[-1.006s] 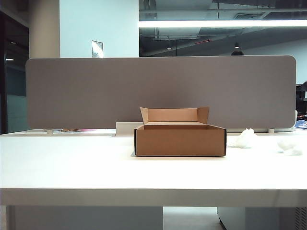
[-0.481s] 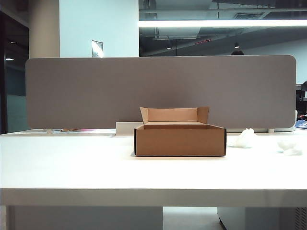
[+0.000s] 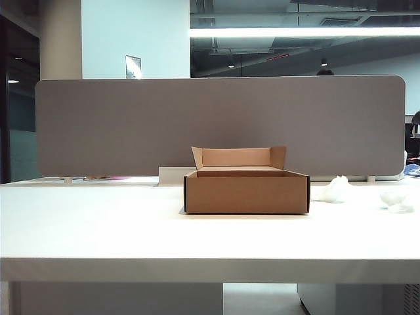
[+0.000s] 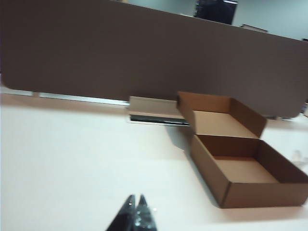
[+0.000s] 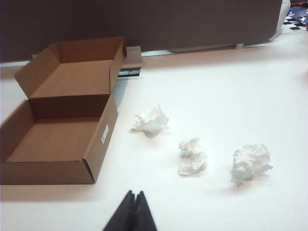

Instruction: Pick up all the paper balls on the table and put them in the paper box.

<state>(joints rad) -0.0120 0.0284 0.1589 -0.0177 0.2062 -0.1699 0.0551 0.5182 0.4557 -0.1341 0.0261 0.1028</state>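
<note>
Flanking paper box (image 3: 246,192), closed left hand (image 4: 136,208), right hand (image 5: 134,201), grey divider (image 3: 220,125) behind

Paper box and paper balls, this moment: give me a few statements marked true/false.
1. The paper box is empty. True.
2. The right wrist view shows three paper balls on the table. True.
3. The right pincer holds a paper ball. False: its jaws are shut on nothing, above bare table.
4. The balls lie on the left arm's side of the box. False: in the exterior view they lie right of it.
5. The left pincer is open. False: shut.
6. The box's back flap stands up. True.
</note>
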